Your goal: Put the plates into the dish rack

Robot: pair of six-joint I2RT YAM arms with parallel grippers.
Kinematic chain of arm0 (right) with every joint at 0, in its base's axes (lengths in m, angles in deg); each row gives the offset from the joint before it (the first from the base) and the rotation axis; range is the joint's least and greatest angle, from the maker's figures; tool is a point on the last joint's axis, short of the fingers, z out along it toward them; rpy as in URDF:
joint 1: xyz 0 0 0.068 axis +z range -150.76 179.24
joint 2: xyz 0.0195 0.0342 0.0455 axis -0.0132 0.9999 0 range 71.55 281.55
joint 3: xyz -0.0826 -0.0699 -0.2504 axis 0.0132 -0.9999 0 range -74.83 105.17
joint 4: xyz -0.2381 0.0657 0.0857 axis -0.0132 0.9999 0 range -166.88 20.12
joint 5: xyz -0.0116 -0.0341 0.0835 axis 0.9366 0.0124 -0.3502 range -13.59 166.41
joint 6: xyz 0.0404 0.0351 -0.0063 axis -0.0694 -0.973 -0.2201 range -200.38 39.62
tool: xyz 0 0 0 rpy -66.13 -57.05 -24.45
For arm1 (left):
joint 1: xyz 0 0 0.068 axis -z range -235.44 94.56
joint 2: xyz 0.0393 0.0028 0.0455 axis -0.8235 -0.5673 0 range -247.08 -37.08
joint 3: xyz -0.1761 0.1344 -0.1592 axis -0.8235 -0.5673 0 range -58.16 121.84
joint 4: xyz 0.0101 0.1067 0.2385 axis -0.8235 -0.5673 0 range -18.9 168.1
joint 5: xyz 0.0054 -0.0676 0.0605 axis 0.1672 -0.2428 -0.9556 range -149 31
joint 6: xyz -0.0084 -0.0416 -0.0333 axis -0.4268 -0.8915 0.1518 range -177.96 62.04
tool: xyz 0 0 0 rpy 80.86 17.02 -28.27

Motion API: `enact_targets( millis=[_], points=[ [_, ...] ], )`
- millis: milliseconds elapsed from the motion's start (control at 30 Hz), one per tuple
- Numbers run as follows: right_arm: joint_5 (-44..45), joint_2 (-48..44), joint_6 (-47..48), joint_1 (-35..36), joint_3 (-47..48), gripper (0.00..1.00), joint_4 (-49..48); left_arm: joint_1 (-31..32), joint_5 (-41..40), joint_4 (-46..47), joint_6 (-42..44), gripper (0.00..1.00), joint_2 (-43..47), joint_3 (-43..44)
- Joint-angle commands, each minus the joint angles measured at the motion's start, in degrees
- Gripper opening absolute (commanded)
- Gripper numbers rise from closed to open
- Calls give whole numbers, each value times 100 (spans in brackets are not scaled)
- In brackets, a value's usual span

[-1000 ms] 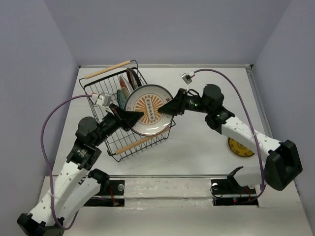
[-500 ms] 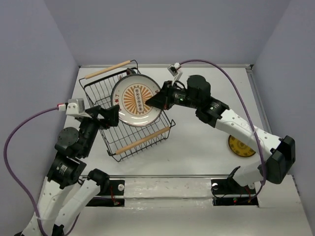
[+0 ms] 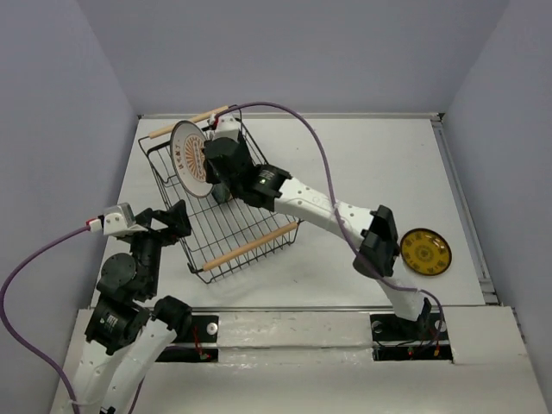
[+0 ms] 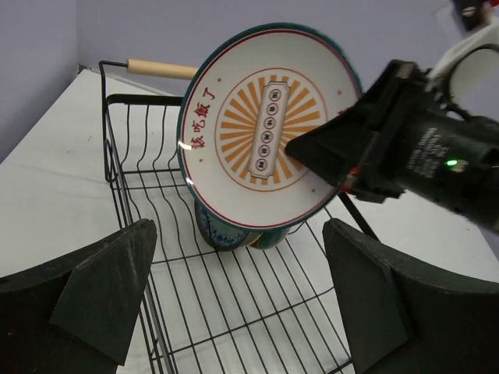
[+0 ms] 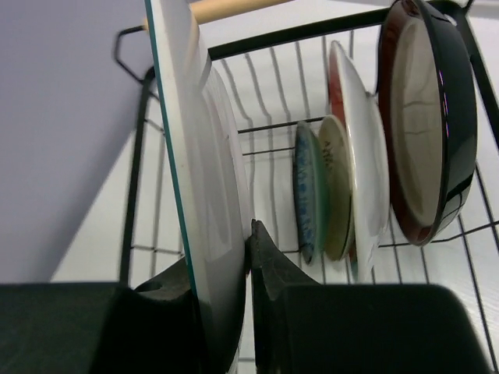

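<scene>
My right gripper is shut on the rim of the white plate with the orange sunburst. It holds this plate upright over the far left end of the dish rack. The right wrist view shows the plate edge-on, pinched between the fingers of the right gripper. Beside it several plates stand in the rack: teal-blue, cream and maroon-rimmed. My left gripper is open at the rack's near left side and holds nothing; its view faces the sunburst plate. A yellow plate lies on the table to the right.
The rack's wooden rod handles lie at its far edge and at its near edge. The right arm stretches across the rack's right side. Purple walls close in the white table on three sides.
The right arm carried the sunburst plate left across the rack and tipped it upright. The left gripper let go of it, opened wide and drew back to the rack's near left side.
</scene>
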Motion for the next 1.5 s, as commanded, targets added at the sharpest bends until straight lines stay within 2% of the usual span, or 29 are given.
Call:
enact_targets(
  millis=[0, 133, 333, 667, 1400, 1467],
  points=[
    [2121, 914, 718, 266, 1607, 7, 37, -9, 111, 365, -38, 99, 230, -7],
    [2666, 1706, 1158, 328, 2322, 7, -69, 0, 200, 426, -3, 99, 239, -25],
    [3018, 1944, 1597, 328, 2034, 7, -807, 35, 191, 505, 50, 99, 344, -33],
    [2843, 2480, 1906, 328, 2086, 7, -1431, 35, 314, 576, 93, 99, 309, -60],
    [2518, 3034, 1730, 275, 2112, 7, -1466, 79, 305, 628, 111, 99, 370, -86],
    [2544, 3069, 1712, 275, 2130, 10, -1475, 79, 305, 628, 111, 99, 370, -86]
  ],
)
